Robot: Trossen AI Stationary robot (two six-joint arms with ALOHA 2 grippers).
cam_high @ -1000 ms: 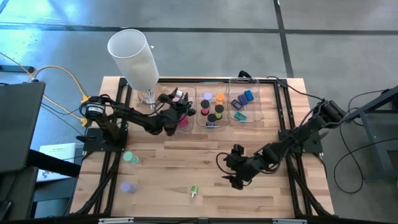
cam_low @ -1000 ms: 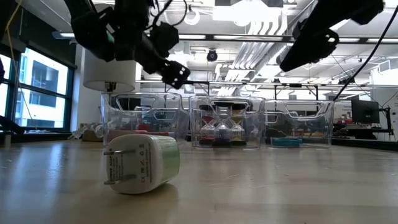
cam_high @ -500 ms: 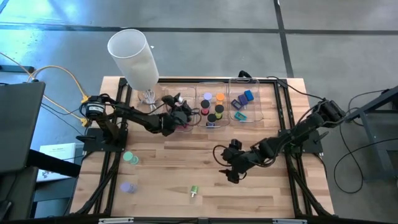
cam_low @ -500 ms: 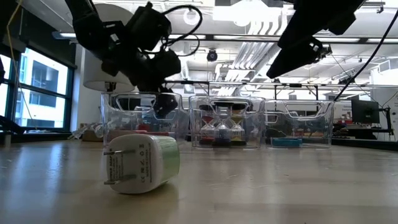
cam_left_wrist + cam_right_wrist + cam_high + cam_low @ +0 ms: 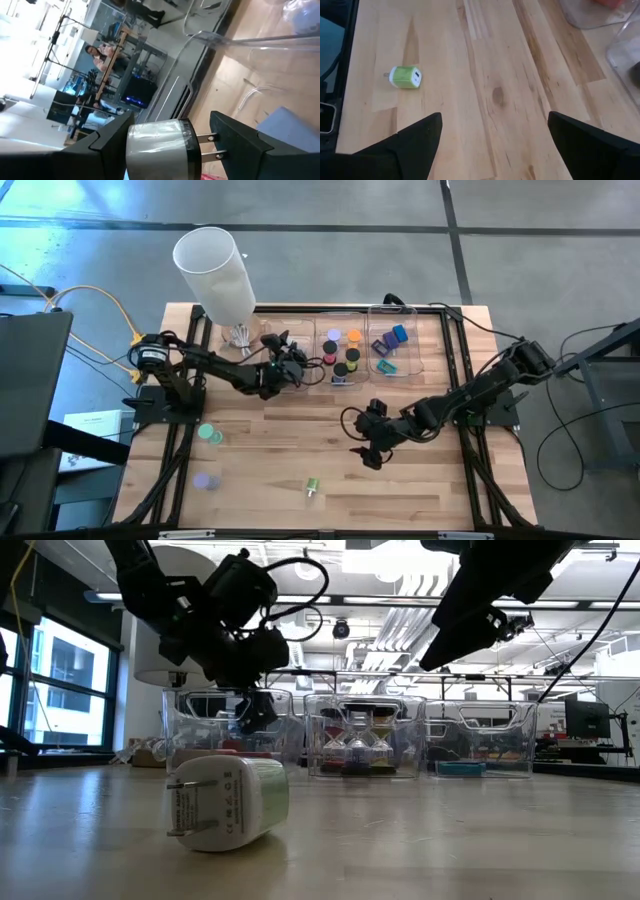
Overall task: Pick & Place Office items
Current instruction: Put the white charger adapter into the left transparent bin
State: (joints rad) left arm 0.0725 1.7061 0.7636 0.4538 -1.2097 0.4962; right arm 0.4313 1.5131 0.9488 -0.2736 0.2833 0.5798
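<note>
My left gripper (image 5: 296, 366) hangs over the left clear tray (image 5: 268, 332), shut on a white charger plug (image 5: 155, 147) with two metal prongs. My right gripper (image 5: 370, 455) hovers open above the bare wood at the table's middle, touching nothing. A green charger plug (image 5: 312, 486) lies on its side near the front edge, also seen as the green plug (image 5: 406, 77) ahead of my right fingers. A teal cap (image 5: 210, 434) and a lavender cap (image 5: 205, 480) rest on the wood at the left. My left gripper pinches the white plug end to end: one finger (image 5: 107, 145) on its rear end, the other (image 5: 240, 145) at the prong tips (image 5: 214, 147). The plug lies level across the gap, lifted clear above the tray floor.
The middle tray (image 5: 341, 330) holds black, orange and lavender pieces; the right tray (image 5: 413, 340) holds blue, purple and teal ones. A tall white cylinder (image 5: 215, 275) stands at the far left. Open wood stretches between the trays and the front edge.
My left gripper has sunk over the left tray and rolled and tipped down from a raised pose, still holding the white plug. My right gripper has drifted toward the table's left, staying open.
</note>
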